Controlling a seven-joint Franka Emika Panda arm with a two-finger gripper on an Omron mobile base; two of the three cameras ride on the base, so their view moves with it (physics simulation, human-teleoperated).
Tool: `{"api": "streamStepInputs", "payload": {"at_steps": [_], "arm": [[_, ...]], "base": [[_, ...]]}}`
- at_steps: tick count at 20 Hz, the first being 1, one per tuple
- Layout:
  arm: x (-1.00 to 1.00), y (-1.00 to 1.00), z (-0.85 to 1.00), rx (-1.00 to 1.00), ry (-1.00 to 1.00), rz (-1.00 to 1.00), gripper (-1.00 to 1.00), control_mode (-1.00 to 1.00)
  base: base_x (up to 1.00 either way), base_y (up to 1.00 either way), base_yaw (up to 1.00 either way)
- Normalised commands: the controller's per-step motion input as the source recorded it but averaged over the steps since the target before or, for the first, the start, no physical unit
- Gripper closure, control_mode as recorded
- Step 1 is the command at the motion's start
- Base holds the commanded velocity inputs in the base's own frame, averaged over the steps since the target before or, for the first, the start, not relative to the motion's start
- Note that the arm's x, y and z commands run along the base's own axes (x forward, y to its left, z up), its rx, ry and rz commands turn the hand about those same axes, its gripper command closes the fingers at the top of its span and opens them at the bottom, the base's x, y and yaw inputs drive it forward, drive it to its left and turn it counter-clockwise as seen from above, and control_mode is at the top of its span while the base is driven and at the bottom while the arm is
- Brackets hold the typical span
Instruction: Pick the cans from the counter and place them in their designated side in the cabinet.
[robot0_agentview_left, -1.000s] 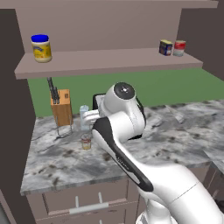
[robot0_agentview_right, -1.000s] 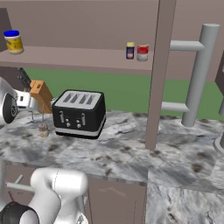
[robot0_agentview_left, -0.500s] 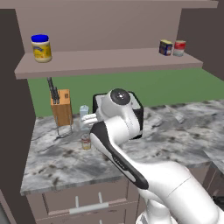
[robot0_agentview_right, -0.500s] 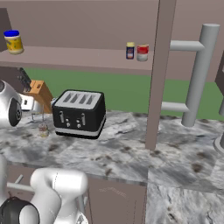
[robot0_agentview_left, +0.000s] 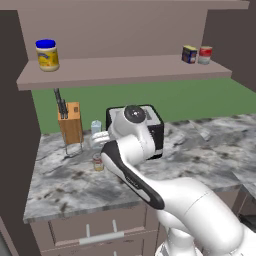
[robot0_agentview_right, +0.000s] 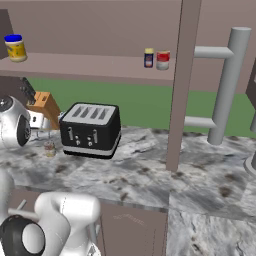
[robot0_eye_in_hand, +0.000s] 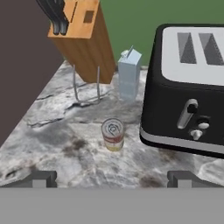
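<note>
Round can stands on counter, just beside toaster.

Round can on counter, between knife block and toaster.

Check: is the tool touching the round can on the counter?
Apart. In the hand view the can stands free on the counter, ahead of the open tool.

Black four-slot toaster at right, lever and knobs on its near face. Pale blue carton just beside its left, upright. Wooden knife block further left, dark handles up top. Yellow jar with blue lid and red-and-white round can well apart, up high.
</note>
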Motion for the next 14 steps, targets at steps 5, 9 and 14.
{"api": "streamStepInputs", "payload": {"at_steps": [5,9,14], "arm": [[0.16,0.06,-0.21,0.01,0.00,0.00,-1.00,-1.00],[0.13,0.07,-0.22,0.00,0.00,0.00,-1.00,-1.00],[0.11,0.02,-0.21,0.00,0.00,0.00,-1.00,-1.00]], "base": [[0.00,0.00,0.00],[0.00,0.00,0.00],[0.00,0.00,0.00]]}}
